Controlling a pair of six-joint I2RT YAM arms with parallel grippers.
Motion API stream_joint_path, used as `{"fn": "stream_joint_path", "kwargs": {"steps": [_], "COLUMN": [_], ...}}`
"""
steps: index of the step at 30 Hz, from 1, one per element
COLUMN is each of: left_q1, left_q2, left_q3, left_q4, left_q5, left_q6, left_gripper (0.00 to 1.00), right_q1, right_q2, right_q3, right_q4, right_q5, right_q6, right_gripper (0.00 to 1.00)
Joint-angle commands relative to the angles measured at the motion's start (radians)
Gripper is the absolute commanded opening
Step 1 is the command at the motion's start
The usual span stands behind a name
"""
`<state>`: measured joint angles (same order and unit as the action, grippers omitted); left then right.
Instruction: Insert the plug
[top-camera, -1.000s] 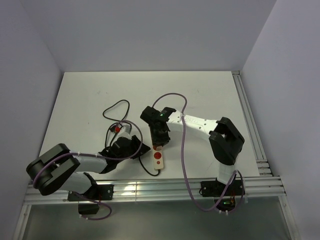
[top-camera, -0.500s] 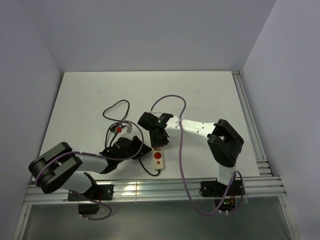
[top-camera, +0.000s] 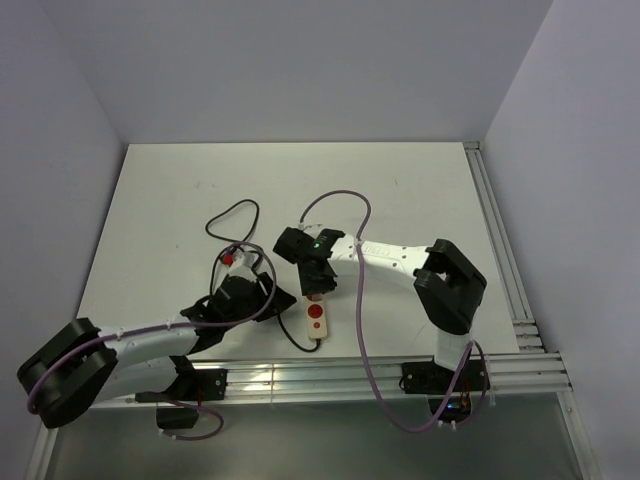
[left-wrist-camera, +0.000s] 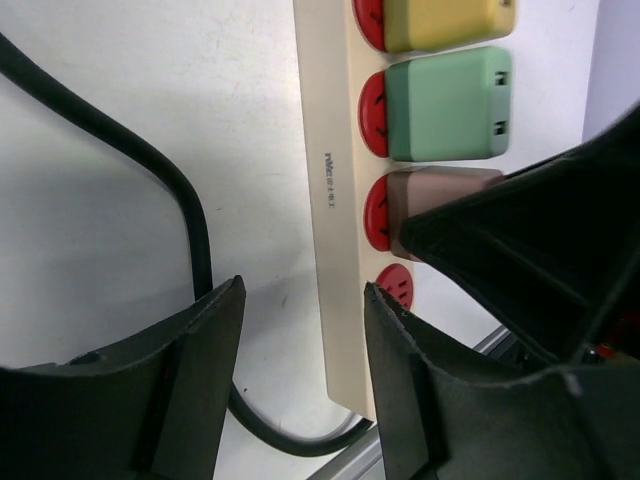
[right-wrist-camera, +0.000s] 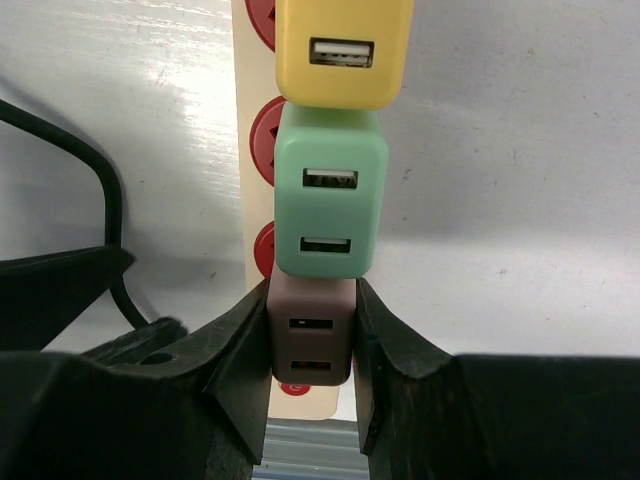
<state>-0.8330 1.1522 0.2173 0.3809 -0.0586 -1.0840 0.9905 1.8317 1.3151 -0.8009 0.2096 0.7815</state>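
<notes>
Brown plug (right-wrist-camera: 311, 345) clamped in right gripper (right-wrist-camera: 311, 318).

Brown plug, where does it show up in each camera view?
Top external: partly visible; the right gripper covers most of it over the power strip.
Left wrist: brown plug right of centre, below the green charger.
Right wrist: brown plug low centre, between the gripper's fingers.
Shared landmark: the power strip.
</notes>
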Motion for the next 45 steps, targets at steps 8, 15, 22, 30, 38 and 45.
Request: {"fn": "stream_joint_path", "kwargs": {"steps": [8,15,22,30,38,45], "left_q1": [-0.003,-0.003,-0.003,-0.003,0.006,0.028], "left_q2": [-0.245,-0.376,-0.417,-0.468,-0.542,-0.669], "left_q3": [0.028,0.045,0.077,0.059,0.002,-0.149], "left_q4": [-0.253,-0.365,-0.430,-0.424,-0.303,0.043], "left_q5": [-0.083,-0.119,-0.103,-0.067,0.069,0.272], "left_q6": [0.010,0.013,0.016,0.001,-0.013,-0.115], "left_gripper": [0.59,0.61,0.62,0.69,0.92,0.99], "right_q1": [0.005,0.007,0.007,0.007,0.019,0.019], "right_q2": [0.032,-0.084,-0.230,-0.351,-0.620,-0.892], "right_q3": [-0.022,-0.051,-0.123,-0.313,-0.694,-0.858], "right_q4": [0.213,0.226,0.207,0.288,0.623,0.716], "right_q5": [0.031,0.056,0.094,0.151,0.182,0.008], "right_q6": [-0.048,-0.051,-0.047,0.002,0.056,0.036], "right_gripper": [0.53,0.75,0.81,0.98,1.00,1.00]}}
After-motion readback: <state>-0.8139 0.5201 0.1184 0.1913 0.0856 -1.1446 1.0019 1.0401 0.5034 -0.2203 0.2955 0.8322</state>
